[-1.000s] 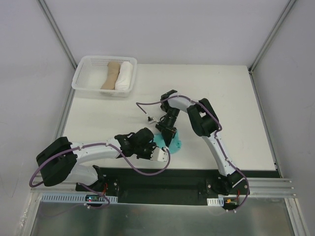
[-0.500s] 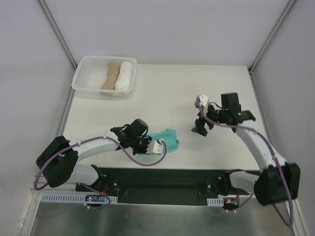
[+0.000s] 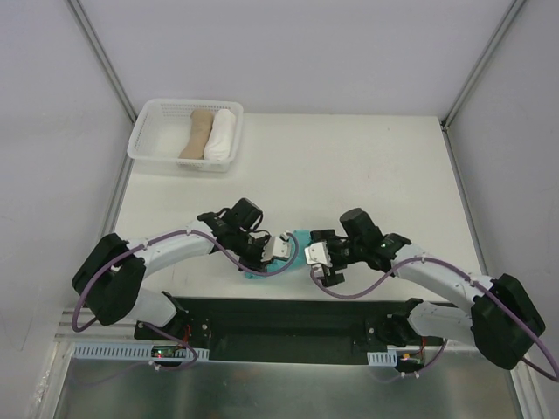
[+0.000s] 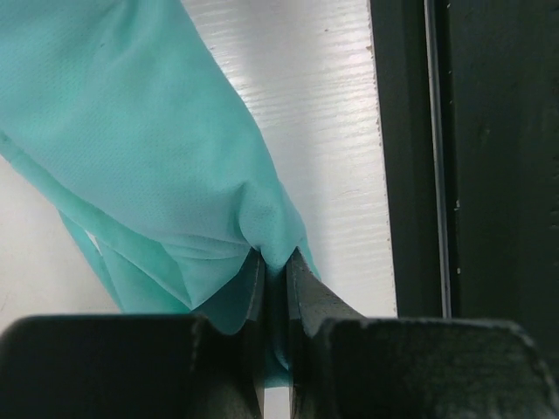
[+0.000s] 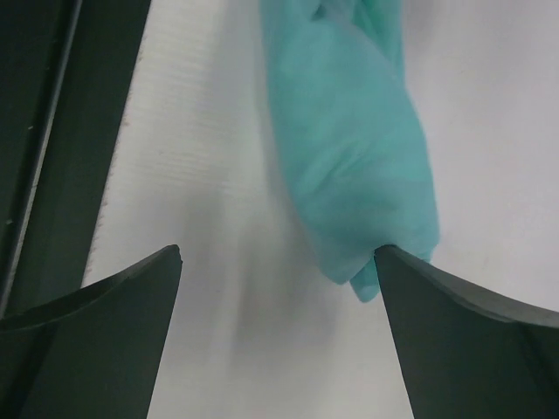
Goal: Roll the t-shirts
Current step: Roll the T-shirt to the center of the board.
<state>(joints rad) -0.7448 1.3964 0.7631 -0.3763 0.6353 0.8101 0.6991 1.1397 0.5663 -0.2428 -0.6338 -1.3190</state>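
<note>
The teal-green t-shirt (image 3: 297,245) lies bunched near the table's front edge, between my two grippers. My left gripper (image 3: 286,251) is shut on a fold of it; in the left wrist view the jaws (image 4: 275,264) pinch the teal cloth (image 4: 157,148), which spreads away over the table. My right gripper (image 3: 314,257) is open, just right of the shirt. In the right wrist view its fingers (image 5: 278,253) stand wide apart, and the rolled end of the shirt (image 5: 349,166) touches the right fingertip (image 5: 410,279). No neck tag shows.
A white basket (image 3: 147,140) at the back left holds a tan cloth roll (image 3: 197,133) and a white cloth roll (image 3: 223,133). The black strip (image 3: 288,316) at the table's front edge lies just in front of both grippers. White walls enclose the table.
My right arm swung out to the right, then came back low beside the shirt, open. My left gripper kept its hold and rose a little.
</note>
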